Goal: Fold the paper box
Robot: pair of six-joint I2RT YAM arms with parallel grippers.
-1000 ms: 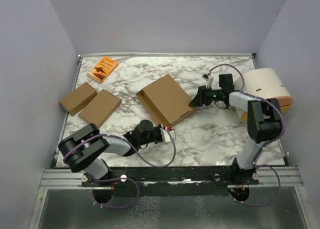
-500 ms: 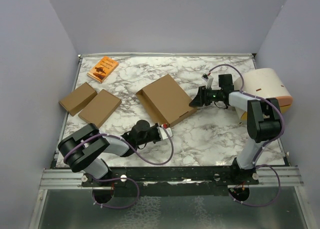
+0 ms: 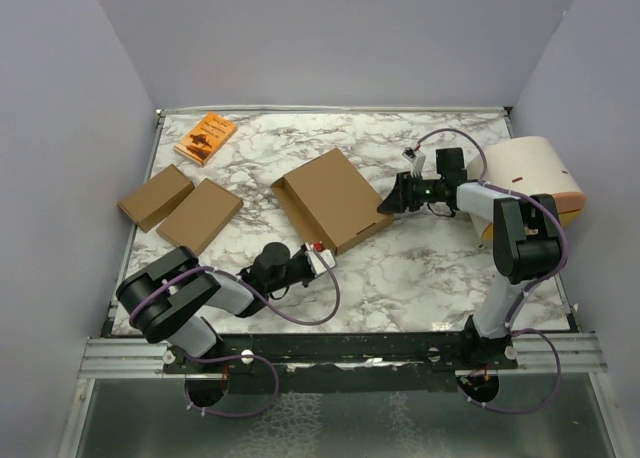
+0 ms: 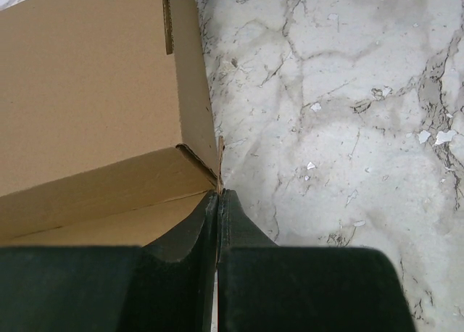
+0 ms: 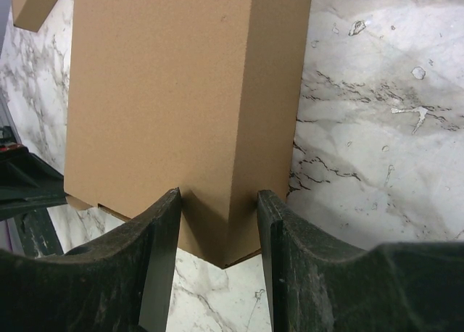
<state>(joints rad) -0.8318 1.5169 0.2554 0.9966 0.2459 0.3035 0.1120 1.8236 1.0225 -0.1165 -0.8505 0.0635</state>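
Note:
The paper box [image 3: 330, 196] stands partly folded up in the middle of the marble table, and fills the upper left of the left wrist view as the paper box [image 4: 87, 93]. My left gripper [image 3: 320, 248] is at its near corner. In the left wrist view the left gripper [image 4: 220, 193] is shut, with a thin cardboard edge of the box running in between the fingertips. My right gripper [image 3: 388, 206] is at the box's right corner. In the right wrist view the right gripper [image 5: 217, 201] straddles that corner of the paper box [image 5: 167, 93], with both pads pressed against the cardboard.
Two smaller folded brown boxes [image 3: 155, 196] [image 3: 200, 215] lie at the left. An orange book [image 3: 206, 138] sits at the back left. A white and orange object [image 3: 535, 173] stands at the table's right edge. Walls close in the sides and back.
My left gripper has slid left along the box's near edge to its corner. The right jaws have narrowed onto the box's right corner. The box has barely moved.

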